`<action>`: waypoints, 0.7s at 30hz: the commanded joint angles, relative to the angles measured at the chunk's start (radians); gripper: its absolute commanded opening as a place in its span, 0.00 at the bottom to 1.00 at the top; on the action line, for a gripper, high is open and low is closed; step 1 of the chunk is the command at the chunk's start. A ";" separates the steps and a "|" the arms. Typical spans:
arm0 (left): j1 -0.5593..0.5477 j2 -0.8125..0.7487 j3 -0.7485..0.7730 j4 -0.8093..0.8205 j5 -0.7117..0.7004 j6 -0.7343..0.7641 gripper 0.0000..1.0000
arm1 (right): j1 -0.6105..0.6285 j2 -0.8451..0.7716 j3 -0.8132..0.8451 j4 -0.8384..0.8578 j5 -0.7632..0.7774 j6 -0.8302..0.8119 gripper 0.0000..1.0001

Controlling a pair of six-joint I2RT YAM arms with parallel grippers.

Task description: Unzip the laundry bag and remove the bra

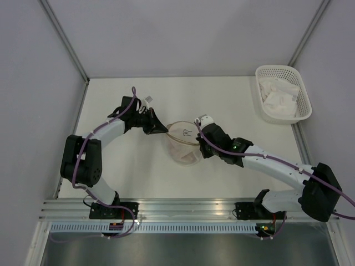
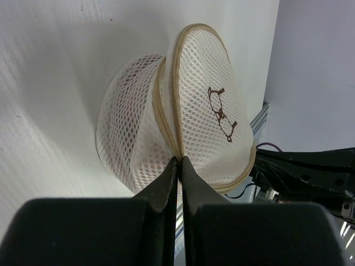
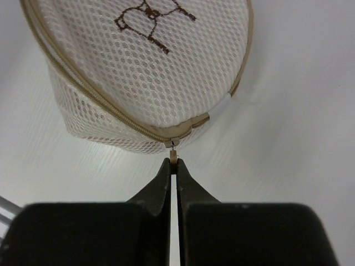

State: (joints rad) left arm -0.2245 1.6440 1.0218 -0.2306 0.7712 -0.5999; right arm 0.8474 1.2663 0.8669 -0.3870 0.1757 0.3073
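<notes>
The laundry bag (image 1: 184,145) is a round whitish mesh pod with a brownish zip rim, lying mid-table between both arms. Its flat flap with a dark bra drawing (image 2: 222,113) faces up. My left gripper (image 2: 179,162) is shut on the bag's zip rim (image 2: 166,119) at its left edge; it also shows in the top view (image 1: 162,130). My right gripper (image 3: 173,162) is shut on the small brown zip pull (image 3: 173,157) at the bag's right edge; it also shows in the top view (image 1: 199,137). The zip (image 3: 100,102) looks partly open. The bra inside shows faintly through the mesh.
A white plastic lattice basket (image 1: 282,92) with white cloth inside stands at the back right. Grey walls (image 1: 33,100) close in the table on the left, back and right. A metal rail (image 1: 183,208) runs along the near edge.
</notes>
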 commanded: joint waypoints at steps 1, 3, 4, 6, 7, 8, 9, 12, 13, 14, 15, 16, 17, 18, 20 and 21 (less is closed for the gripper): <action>0.013 0.010 0.040 0.020 0.028 0.052 0.05 | 0.001 0.039 0.053 -0.095 0.149 0.029 0.01; 0.013 0.008 0.040 0.019 0.033 0.052 0.05 | 0.001 0.054 0.063 -0.102 0.160 0.033 0.01; 0.013 0.007 0.041 0.019 0.033 0.052 0.05 | 0.001 0.070 0.064 -0.108 0.172 0.041 0.00; 0.014 0.002 0.040 0.020 0.034 0.052 0.05 | 0.002 0.082 0.072 -0.116 0.186 0.049 0.01; 0.014 0.000 0.040 0.017 0.036 0.052 0.05 | 0.002 0.093 0.073 -0.122 0.215 0.056 0.01; 0.014 -0.001 0.040 0.017 0.036 0.052 0.05 | 0.002 0.097 0.075 -0.127 0.232 0.059 0.01; 0.014 -0.003 0.040 0.017 0.034 0.054 0.04 | 0.001 0.105 0.081 -0.131 0.246 0.065 0.00; 0.014 -0.003 0.038 0.017 0.037 0.048 0.04 | 0.002 0.114 0.084 -0.139 0.260 0.067 0.00; 0.014 -0.004 0.038 0.019 0.043 0.045 0.04 | 0.002 0.114 0.084 -0.136 0.254 0.065 0.00; 0.014 -0.006 0.034 0.023 0.051 0.031 0.04 | 0.002 0.113 0.084 -0.132 0.239 0.067 0.03; 0.014 -0.010 0.029 0.024 0.053 0.023 0.06 | 0.001 0.102 0.084 -0.128 0.226 0.069 0.16; 0.014 -0.016 0.027 0.022 0.056 0.017 0.08 | 0.001 0.094 0.083 -0.119 0.210 0.067 0.39; 0.014 -0.024 0.020 0.025 0.057 0.003 0.11 | 0.001 0.082 0.081 -0.113 0.179 0.064 0.49; 0.013 -0.048 0.012 0.025 0.056 -0.004 0.23 | 0.002 0.055 0.078 -0.107 0.165 0.062 0.61; 0.013 -0.081 -0.012 0.028 0.048 -0.021 0.37 | 0.002 0.025 0.080 -0.102 0.121 0.055 0.77; 0.013 -0.114 -0.022 0.030 0.045 -0.026 0.52 | 0.001 -0.005 0.081 -0.102 0.110 0.053 0.80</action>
State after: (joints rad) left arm -0.2173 1.6260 1.0172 -0.2283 0.8116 -0.6056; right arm 0.8478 1.3483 0.9203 -0.4873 0.3298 0.3656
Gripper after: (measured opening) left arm 0.423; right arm 0.770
